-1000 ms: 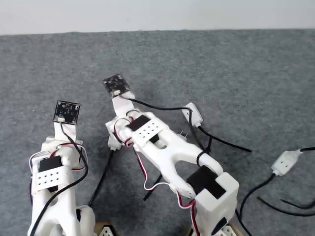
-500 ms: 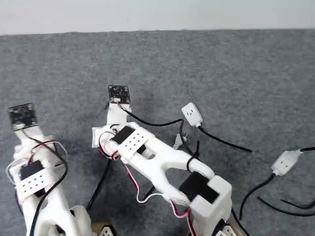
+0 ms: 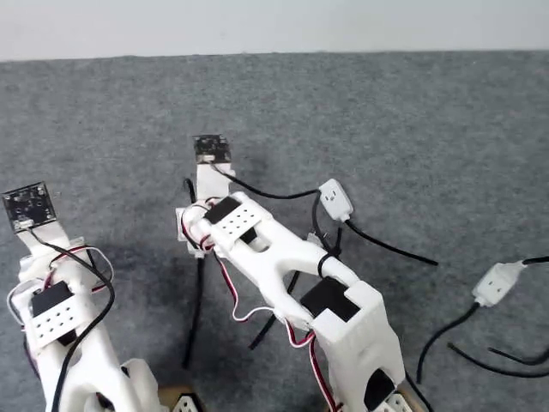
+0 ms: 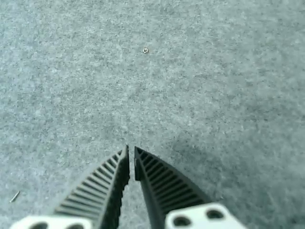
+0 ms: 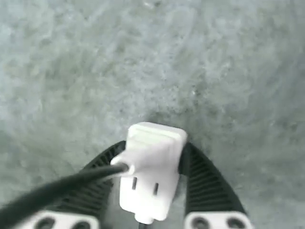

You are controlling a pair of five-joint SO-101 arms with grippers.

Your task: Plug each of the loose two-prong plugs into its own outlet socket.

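No words, numbers, labels or signs can be read in any view. The right arm's circuit board (image 3: 212,148) and the left arm's circuit board (image 3: 28,206), both small and dark, carry tiny pale marks too small to make out. The white outlet socket (image 5: 150,167) is too blurred to show any print.

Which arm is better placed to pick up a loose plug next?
Probably the left. The left hand is shut and empty over bare carpet, while the right hand is clamped on a white socket with its black cord, so it can't take anything more.
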